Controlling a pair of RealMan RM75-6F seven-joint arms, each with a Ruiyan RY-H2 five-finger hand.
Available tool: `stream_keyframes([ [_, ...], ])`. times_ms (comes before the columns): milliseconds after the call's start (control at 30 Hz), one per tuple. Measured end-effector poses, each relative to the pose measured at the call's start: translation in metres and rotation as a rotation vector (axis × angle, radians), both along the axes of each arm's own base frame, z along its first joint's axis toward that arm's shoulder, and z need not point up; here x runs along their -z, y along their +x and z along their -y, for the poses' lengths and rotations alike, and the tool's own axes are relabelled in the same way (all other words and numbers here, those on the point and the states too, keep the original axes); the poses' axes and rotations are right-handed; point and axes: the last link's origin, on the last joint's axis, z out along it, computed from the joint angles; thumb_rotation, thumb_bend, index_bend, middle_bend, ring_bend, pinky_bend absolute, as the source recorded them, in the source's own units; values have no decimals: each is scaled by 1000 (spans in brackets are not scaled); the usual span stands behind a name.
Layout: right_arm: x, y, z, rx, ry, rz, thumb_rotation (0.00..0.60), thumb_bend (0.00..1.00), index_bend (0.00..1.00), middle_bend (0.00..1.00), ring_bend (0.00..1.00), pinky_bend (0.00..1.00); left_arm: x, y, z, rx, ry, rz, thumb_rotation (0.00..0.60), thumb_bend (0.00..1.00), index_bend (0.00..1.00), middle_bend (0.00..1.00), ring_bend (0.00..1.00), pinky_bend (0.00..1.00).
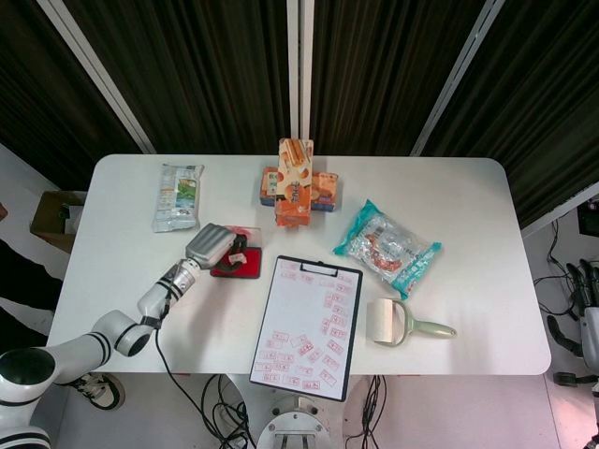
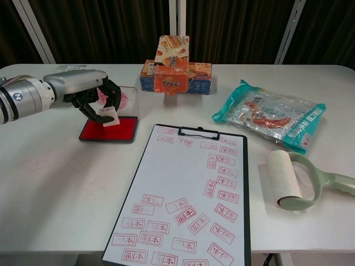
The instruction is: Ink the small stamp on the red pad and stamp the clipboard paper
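At the left of the table the left hand (image 2: 94, 98) has its fingers curled around the small stamp (image 2: 108, 116), a pale block pinched at the fingertips and poised over the far part of the red ink pad (image 2: 109, 129). Whether the stamp face is touching the ink or just above it I cannot tell from either view. By my reading the inking step is in hand — the stamp has not yet gone to the paper.

Just right of the pad lies the clipboard (image 2: 188, 194), its paper (image 2: 183, 183) already carrying many red impressions, with bare patches through the middle. The next move calls for a firm press into the pad, a lift clear of its rim, then a carry rightward over the clip to a blank patch — set down flat, not tilted.

Further right, well apart, lie a snack bag (image 2: 269, 115) and a lint roller (image 2: 297, 180). The right hand (image 1: 590, 304) shows only at the head view's far-right edge, off the table; its state is unclear.
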Motion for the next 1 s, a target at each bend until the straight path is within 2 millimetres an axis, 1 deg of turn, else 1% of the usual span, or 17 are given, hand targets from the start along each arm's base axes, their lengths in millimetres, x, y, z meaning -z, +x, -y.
stream_keyframes([
  [200, 4, -1, 1, 3, 12, -4, 600, 250, 0, 0, 0, 0, 2, -5, -1, -11, -5, -12, 600, 380, 742, 764, 1000, 1000],
  [600, 6, -2, 2, 10, 19, -5, 600, 258, 0, 0, 0, 0, 12, -8, 2, -6, -13, -23, 600, 386, 743, 766, 1000, 1000],
  [800, 6, -3, 2, 15, 17, -1, 600, 258, 0, 0, 0, 0, 7, -8, 0, -16, -5, -7, 600, 386, 742, 766, 1000, 1000],
  [1000, 6, -3, 2, 8, 16, 2, 600, 259, 0, 0, 0, 0, -1, -2, 0, -26, -9, 41, 600, 392, 743, 767, 1000, 1000],
])
